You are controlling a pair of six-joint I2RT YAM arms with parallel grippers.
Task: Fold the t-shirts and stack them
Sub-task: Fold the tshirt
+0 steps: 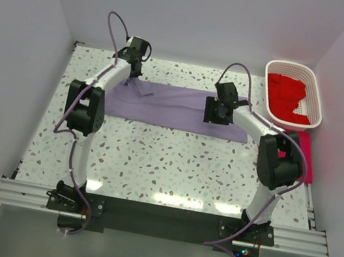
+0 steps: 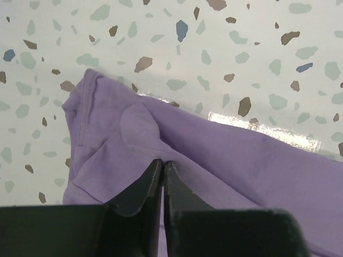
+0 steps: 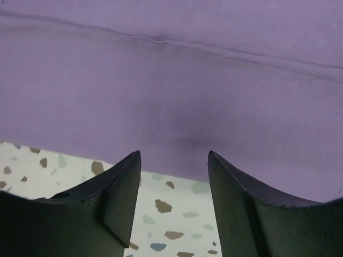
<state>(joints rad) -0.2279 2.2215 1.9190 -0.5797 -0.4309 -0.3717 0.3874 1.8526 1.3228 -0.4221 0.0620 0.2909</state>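
Folding the lavender shirt [image 1: 176, 106] looks to be the step in hand: it lies as a long flat band across the far half of the table [image 1: 172, 168], running from about 10 o'clock to about 2 o'clock in the top view. The left gripper [image 2: 162, 163] is at the band's 9 o'clock end. Its jaws are pressed together, and the cloth puckers up to their tips, so I judge it is pinching a thin fold of the shirt near a sleeve. The right gripper [image 3: 172, 155] hangs low over the band's near hem toward its 3 o'clock end. Its jaws stand apart and hold nothing, with the hem and bare table showing between them. The other shirts wait close by this one's right end. The red shirts [image 1: 286, 95] are heaped in the white basket [image 1: 318, 107] at the table's 2 o'clock corner, and a crimson-pink shirt [image 1: 304, 157] lies at the 3 o'clock edge, partly hidden by the right arm. The next move seems to call for the right jaws to drop onto the hem and close on it. With both ends gripped, the two arms could then lift and carry one edge over together. A grip that catches only the top layer, or arms that rise unevenly, would probably leave the fold skewed.
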